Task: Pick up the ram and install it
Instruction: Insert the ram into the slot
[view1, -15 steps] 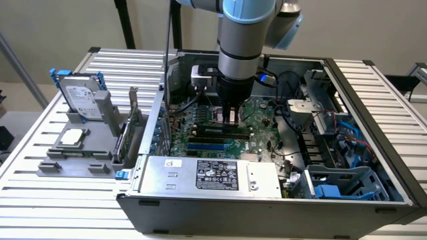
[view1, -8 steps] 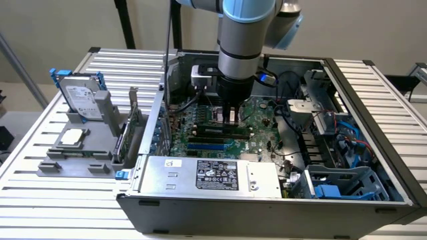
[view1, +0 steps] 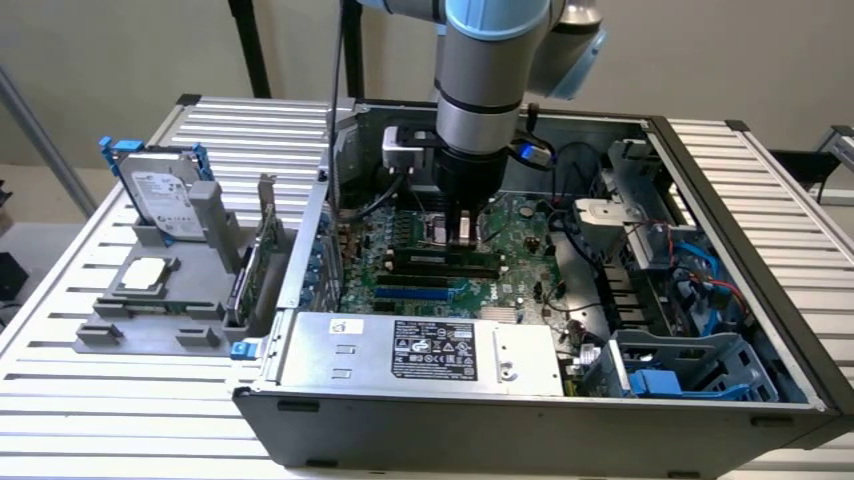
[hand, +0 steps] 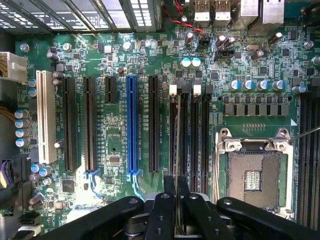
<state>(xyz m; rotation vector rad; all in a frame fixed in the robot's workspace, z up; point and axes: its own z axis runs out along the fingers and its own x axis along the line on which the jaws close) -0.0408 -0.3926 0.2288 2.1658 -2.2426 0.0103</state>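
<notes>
Inside the open computer case (view1: 747, 300), over the motherboard (hand: 115, 140), the gripper (hand: 176, 210) pinches the ram (hand: 177, 150) edge-on above a memory slot (hand: 183, 135), so seating seems underway, needing straight, even downward pressure.

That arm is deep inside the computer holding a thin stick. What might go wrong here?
The memory stick in the hand is seen edge-on above the narrow memory slots; slightly off line, it might jam or bend. The open processor socket sits close beside the slots, so a slip might hit it. Loose cables hang near the arm.
</notes>
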